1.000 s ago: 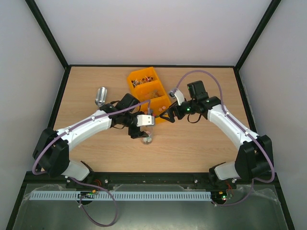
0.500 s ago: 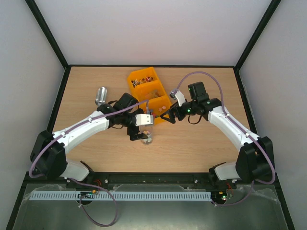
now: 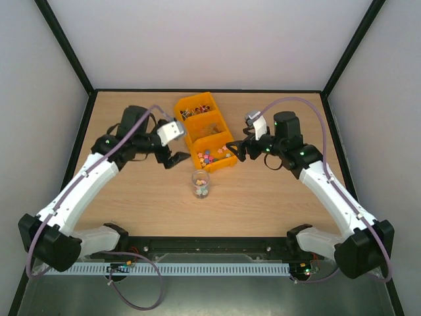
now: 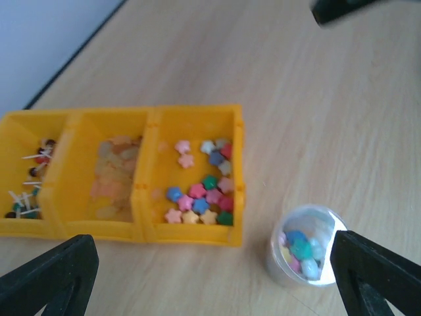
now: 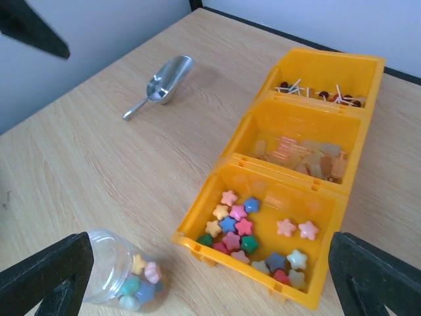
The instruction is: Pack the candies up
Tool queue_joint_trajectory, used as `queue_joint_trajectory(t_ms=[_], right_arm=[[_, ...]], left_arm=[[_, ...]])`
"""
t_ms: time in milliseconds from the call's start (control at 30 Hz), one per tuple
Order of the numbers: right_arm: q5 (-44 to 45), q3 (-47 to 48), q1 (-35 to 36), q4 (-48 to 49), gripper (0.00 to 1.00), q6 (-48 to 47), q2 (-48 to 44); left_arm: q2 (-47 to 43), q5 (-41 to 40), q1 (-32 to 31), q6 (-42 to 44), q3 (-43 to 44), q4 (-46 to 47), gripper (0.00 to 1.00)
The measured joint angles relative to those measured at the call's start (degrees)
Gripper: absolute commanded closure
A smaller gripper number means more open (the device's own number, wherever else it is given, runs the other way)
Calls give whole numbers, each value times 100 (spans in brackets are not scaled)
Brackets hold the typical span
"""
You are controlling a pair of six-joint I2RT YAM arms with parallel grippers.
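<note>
**Two grippers open; candies split between bin and jar**

Both arms hang above the table (image 3: 263,197), and I see neither touching anything. The left gripper (image 3: 176,158) has its fingers spread wide with nothing between them. It hovers just left of the bin (image 4: 191,235). The right gripper (image 3: 238,153) is also spread wide and empty, hovering at the bin's right side near its front corner.

The bin is orange, with three compartments in a row. The candies (image 5: 253,230) are star-shaped, in pink, blue, yellow, green and red. Most lie loose in the compartment nearest the arms. The middle compartment holds pale, translucent pieces. The far one holds dark items on thin sticks.

A clear jar (image 3: 200,184) stands upright on the table, just in front of the bin and apart from it, between the two grippers. A small heap of the same coloured candies sits at its bottom.

A metal scoop (image 5: 161,82) lies on the table well to the left of the bin. In the overhead view the left arm hides it.
</note>
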Motion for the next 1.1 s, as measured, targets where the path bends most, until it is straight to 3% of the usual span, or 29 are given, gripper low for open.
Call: queue_joint_trajectory(t_ms=[200,333,533,800,1100], right_arm=[[-339,166,0,-278,1,35,225],[-369,448,-2,-927,1,-398,863],[-376,358,-35,-1233,2,-883,1150],[-664,654,-37,-1244,2,-1016,2114],[-732,157,-37,-920,1,-1056,1462]], left_arm=[[785,352,516,-737,1381,-505,0],[1331,549,935,-1016,1829,-1010,1],[1825,498,1226,-1222,1963,-1777,1],[2262,389,1259,-667,1974,-2769,0],[2144,260,1381,-470,1947,-2702,0]])
